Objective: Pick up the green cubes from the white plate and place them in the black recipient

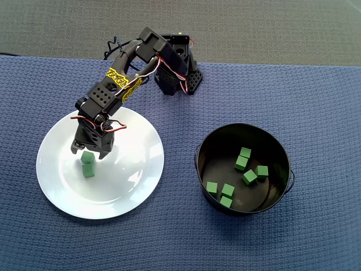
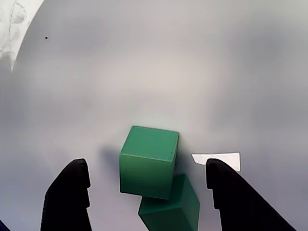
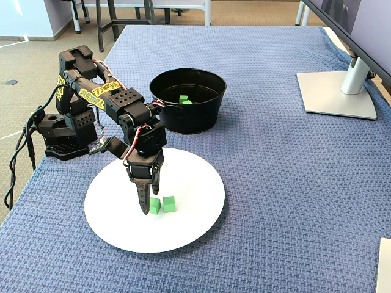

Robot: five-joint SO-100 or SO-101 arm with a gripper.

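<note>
Two green cubes [image 1: 87,157] [image 1: 88,170] lie touching each other left of centre on the white plate [image 1: 132,169]. My gripper [image 1: 88,152] hangs just above them, pointing down. In the wrist view it is open [image 2: 147,168], its black fingertips [image 2: 77,178] either side of one cube [image 2: 149,161], apart from it. The second cube [image 2: 171,209] sits at that cube's near corner. The fixed view shows the gripper [image 3: 148,206] low over the plate [image 3: 189,183] beside the cubes [image 3: 169,204]. The black recipient [image 1: 282,152] stands right of the plate and holds several green cubes [image 1: 242,164].
The arm's base [image 1: 177,76] sits at the cloth's far edge behind the plate. A monitor stand [image 3: 339,91] rests on the blue cloth far to the right in the fixed view. A small white glare patch [image 2: 216,160] shows on the plate.
</note>
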